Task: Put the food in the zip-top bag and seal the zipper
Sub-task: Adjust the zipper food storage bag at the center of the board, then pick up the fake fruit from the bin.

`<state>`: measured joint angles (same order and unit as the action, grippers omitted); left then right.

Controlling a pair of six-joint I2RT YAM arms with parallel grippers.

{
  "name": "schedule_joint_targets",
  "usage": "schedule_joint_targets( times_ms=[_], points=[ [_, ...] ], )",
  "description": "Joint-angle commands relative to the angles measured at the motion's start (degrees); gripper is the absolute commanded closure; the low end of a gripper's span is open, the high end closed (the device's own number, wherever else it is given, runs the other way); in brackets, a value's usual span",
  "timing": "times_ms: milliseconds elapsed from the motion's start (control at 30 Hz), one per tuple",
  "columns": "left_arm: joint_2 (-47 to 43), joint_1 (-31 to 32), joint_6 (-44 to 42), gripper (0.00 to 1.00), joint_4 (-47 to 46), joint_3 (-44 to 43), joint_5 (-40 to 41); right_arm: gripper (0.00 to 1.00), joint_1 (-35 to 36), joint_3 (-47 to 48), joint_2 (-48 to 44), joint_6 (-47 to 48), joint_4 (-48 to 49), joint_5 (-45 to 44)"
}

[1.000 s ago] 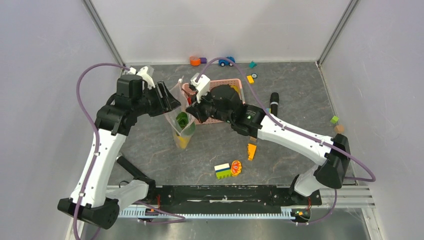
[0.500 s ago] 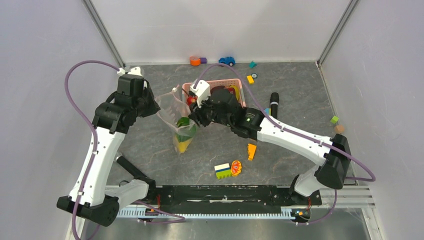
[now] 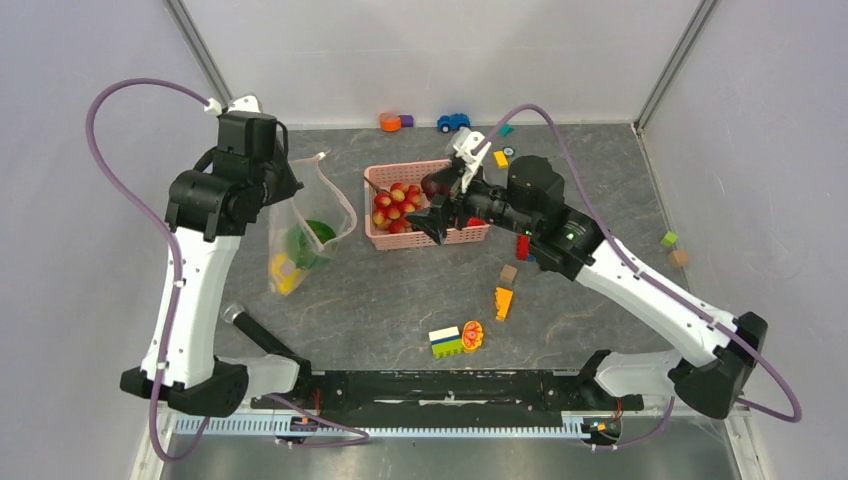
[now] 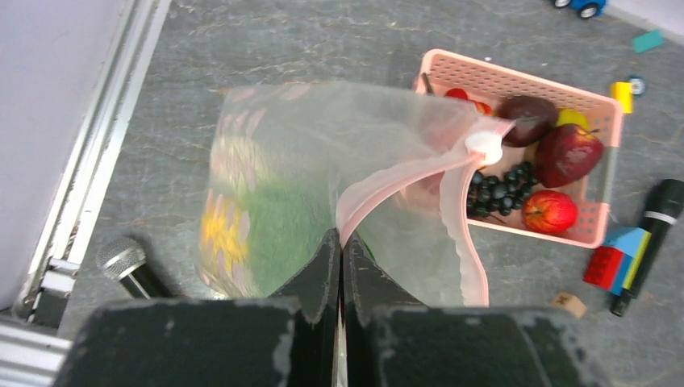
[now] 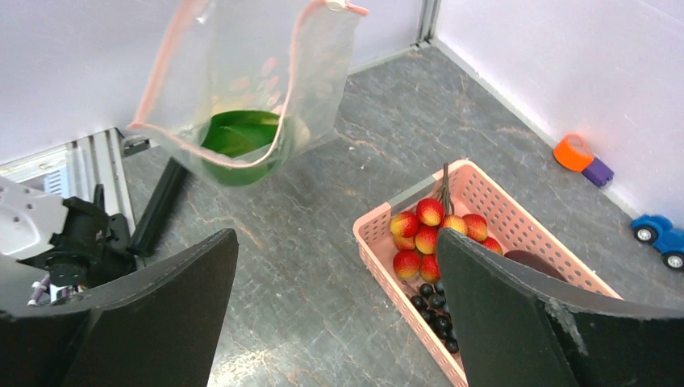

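Observation:
The clear zip-top bag [image 3: 300,235] hangs from my left gripper [image 3: 288,195], left of the pink basket [image 3: 375,175]. In the left wrist view that gripper [image 4: 339,239] is shut on the bag's rim at the pink zipper [image 4: 403,177]. The mouth gapes open [image 5: 242,81]. Green bok choy [image 5: 238,133] and a yellow citrus [image 4: 222,234] lie inside it. My right gripper [image 3: 437,215] stands wide open over the basket's near side, holding nothing [image 5: 335,242]. In the basket are round red-yellow fruits on a stem, dark berries [image 5: 435,310], a dark red apple [image 4: 569,153] and a red fruit [image 4: 548,211].
A black microphone [image 3: 240,320] lies near the left arm's base, another [image 4: 653,226] right of the basket. An orange wedge [image 3: 503,302], stacked blocks [image 3: 445,340] and a brown cube [image 3: 508,272] lie in the middle. A toy car [image 3: 452,122] and small pieces sit along the back wall.
My right gripper let go of the bag, opened wide and drew back right over the basket. The left gripper shut on the bag's rim and swung it left.

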<state>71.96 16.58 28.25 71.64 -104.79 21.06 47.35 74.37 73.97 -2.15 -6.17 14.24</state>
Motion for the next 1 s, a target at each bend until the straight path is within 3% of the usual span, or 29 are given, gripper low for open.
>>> schedule_joint_targets(
  times_ms=[0,200,433,633,967],
  points=[
    [1.31,0.11,-0.85,0.98,1.64,1.69,3.54,0.02,-2.37,-4.61,-2.41,-0.62,3.63,3.63],
    [-2.64,0.08,-1.64,0.98,-9.88,19.04,-5.81,0.02,-6.74,-10.22,-0.95,-3.32,3.59,-9.67],
    [-5.26,0.07,-1.6,0.98,-16.24,30.58,-13.91,0.02,-10.88,-8.94,7.32,-4.56,0.6,-29.11],
    [-5.21,0.12,-1.65,0.98,-19.58,33.71,-19.92,0.02,-11.41,-3.53,17.21,-4.88,3.58,-35.0],
    [-5.19,0.07,-1.96,0.98,-19.66,33.93,-20.23,0.02,-11.49,7.09,32.28,-2.81,8.19,-38.93]
  ],
)
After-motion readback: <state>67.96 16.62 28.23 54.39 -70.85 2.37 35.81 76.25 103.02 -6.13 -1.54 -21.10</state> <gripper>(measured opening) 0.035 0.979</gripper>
